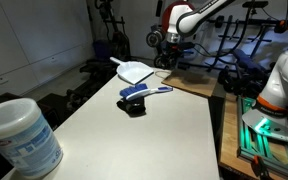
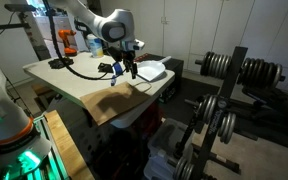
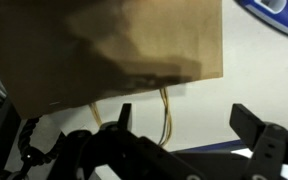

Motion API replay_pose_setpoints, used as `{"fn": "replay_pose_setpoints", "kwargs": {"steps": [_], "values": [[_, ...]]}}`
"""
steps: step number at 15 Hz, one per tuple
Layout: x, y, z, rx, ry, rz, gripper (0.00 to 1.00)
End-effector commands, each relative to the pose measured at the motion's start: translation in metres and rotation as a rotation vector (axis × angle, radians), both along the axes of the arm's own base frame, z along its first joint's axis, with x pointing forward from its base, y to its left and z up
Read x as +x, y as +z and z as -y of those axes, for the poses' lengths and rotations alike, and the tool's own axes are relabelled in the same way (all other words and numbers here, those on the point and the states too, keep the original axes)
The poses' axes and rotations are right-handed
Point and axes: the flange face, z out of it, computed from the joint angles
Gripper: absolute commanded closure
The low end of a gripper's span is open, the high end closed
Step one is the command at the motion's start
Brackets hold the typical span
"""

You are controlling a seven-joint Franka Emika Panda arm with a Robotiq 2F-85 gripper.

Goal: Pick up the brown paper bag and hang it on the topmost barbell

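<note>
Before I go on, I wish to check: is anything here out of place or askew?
Yes. In an exterior view the brown paper bag lies partly over the edge of the table, unsupported there; it could slip off.

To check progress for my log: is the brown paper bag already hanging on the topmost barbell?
No, the brown paper bag lies flat at the edge of the table, below the gripper, apart from the topmost barbell.

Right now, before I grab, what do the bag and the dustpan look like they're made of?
The brown paper bag looks like matte kraft paper: flat tan, softly creased, no shine. Its handles look like thin yellowish twisted cord, probably paper. The white dustpan seems to be smooth molded plastic, though it's small in view.
</note>
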Motion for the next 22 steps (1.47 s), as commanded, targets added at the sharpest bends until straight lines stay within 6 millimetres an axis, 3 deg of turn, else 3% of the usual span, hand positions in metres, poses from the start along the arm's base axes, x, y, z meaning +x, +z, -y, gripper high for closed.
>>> {"fn": "replay_pose_setpoints", "kwargs": {"steps": [1,7,9,19,22], "values": [[0.017,-0.027,0.000,0.018,0.000,-0.023,0.00],[0.029,-0.052,0.004,0.011,-0.006,0.004,0.03],[0.032,-0.057,0.003,0.009,-0.003,0.014,0.21],[0.033,-0.067,0.007,-0.003,0.008,0.013,0.95],[0.033,-0.069,0.010,-0.016,0.013,-0.002,1.00]]}}
